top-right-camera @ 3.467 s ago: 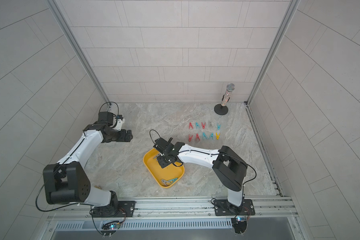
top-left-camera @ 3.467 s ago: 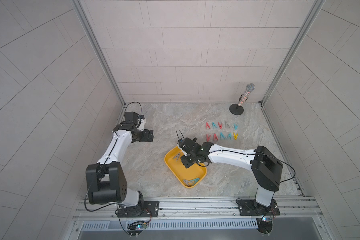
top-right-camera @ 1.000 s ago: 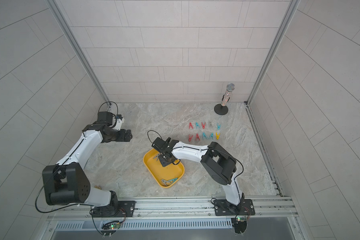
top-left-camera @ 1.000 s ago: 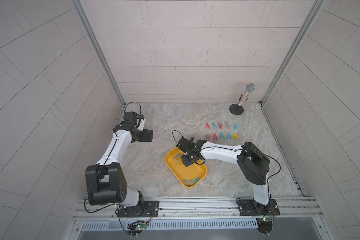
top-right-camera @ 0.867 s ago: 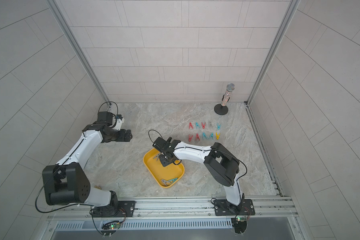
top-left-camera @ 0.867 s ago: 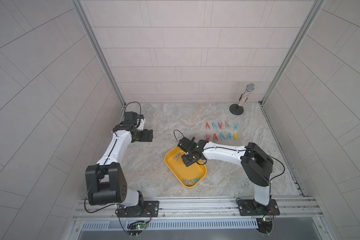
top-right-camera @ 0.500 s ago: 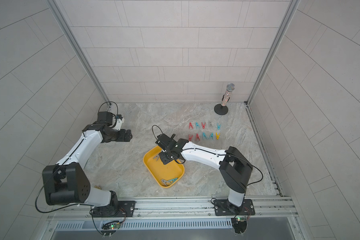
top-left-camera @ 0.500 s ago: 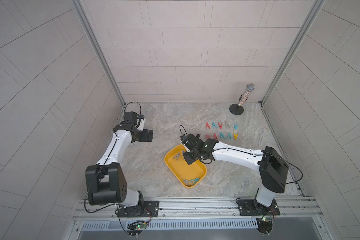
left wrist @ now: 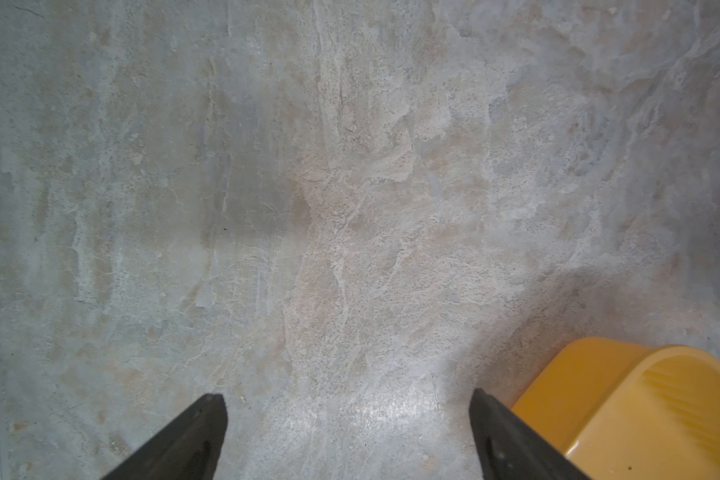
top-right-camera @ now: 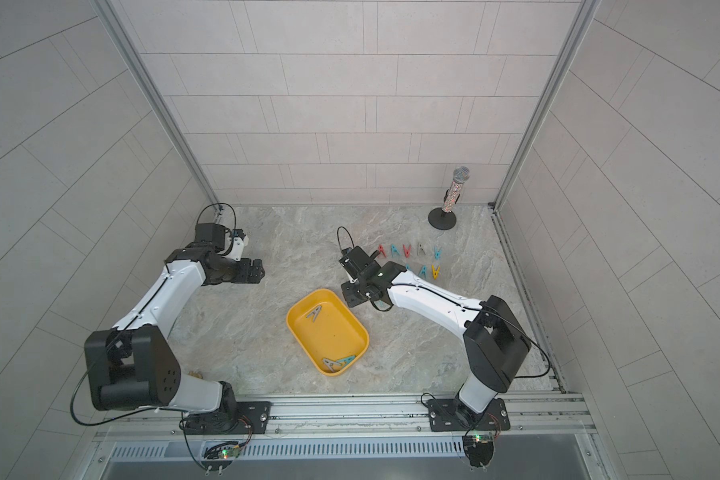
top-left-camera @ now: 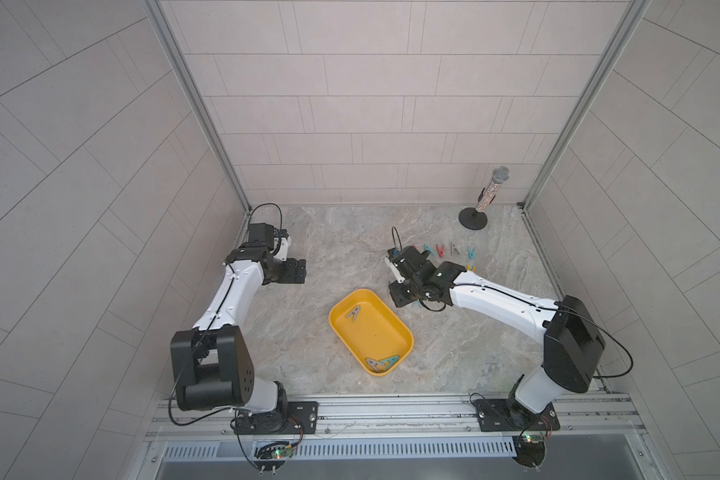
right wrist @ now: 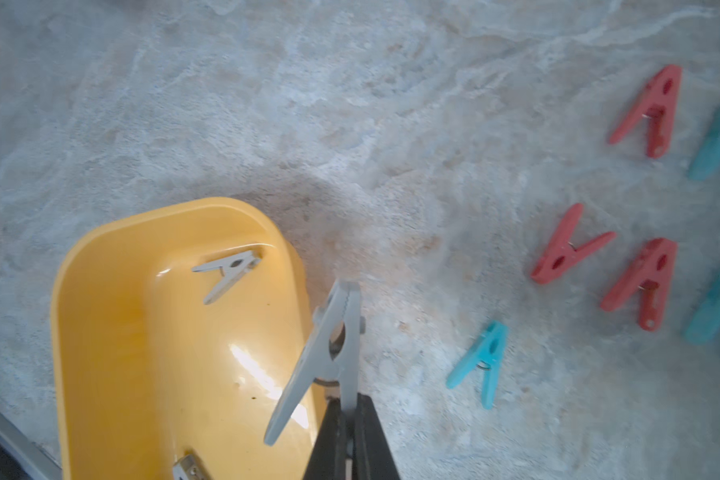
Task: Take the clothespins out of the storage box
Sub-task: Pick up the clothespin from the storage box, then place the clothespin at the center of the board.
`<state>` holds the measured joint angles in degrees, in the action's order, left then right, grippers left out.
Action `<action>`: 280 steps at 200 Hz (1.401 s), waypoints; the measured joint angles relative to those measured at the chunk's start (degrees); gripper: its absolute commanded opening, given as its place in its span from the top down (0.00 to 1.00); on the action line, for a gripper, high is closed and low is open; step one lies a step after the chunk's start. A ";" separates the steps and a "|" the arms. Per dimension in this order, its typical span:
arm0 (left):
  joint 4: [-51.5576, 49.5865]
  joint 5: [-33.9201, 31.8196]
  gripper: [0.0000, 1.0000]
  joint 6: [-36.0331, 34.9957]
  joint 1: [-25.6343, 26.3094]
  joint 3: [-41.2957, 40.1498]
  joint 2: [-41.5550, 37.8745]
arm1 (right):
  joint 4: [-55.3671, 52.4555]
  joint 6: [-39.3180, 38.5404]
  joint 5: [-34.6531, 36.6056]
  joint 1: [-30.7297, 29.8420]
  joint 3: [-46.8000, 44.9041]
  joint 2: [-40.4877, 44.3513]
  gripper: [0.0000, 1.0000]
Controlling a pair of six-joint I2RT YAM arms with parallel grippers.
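Right gripper [right wrist: 348,401] is pinched tight on one leg of a grey clothespin [right wrist: 329,345]; we see this only in the right wrist view, where the peg stands up from the black fingers against the rim of the yellow storage box [right wrist: 100,332]. In both top views the arm's wrist covers that peg, and we find the gripper just past the upper right corner of the box [top-left-camera: 385,332], near frame centre. Left gripper [left wrist: 346,405] gapes wide with nothing between its fingers. Its wrist view gives us bare marble table [left wrist: 308,208] and one corner of the box, while a top view places it at centre left [top-left-camera: 296,276], well apart from the box. Three clothespins lie in the box: a grey one [top-left-camera: 353,313] at the upper end, another grey [top-left-camera: 376,364] and a teal one [top-left-camera: 390,358] together at the lower end. Only the top views show us the yellow peg [top-right-camera: 435,272] and the grey peg [top-right-camera: 421,249] in the rows right of centre, and the microphone [top-right-camera: 454,193] at upper right
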<state>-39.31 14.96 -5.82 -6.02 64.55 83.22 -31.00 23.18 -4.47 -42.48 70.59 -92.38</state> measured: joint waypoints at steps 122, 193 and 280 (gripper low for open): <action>0.00 0.04 0.01 0.00 0.00 0.00 0.00 | -0.72 -4.90 -2.62 15.28 -9.38 2.49 0.99; 0.00 0.04 0.01 0.00 0.00 0.00 0.00 | 0.22 -5.20 -1.70 17.27 -12.90 -1.92 0.99; 0.00 0.04 0.01 0.00 0.00 0.00 0.00 | 2.38 -5.27 -1.53 17.53 -12.96 -5.44 0.96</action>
<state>-39.31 15.00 -5.82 -6.02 64.55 83.22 -28.62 17.91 -6.00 -24.95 57.63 -97.82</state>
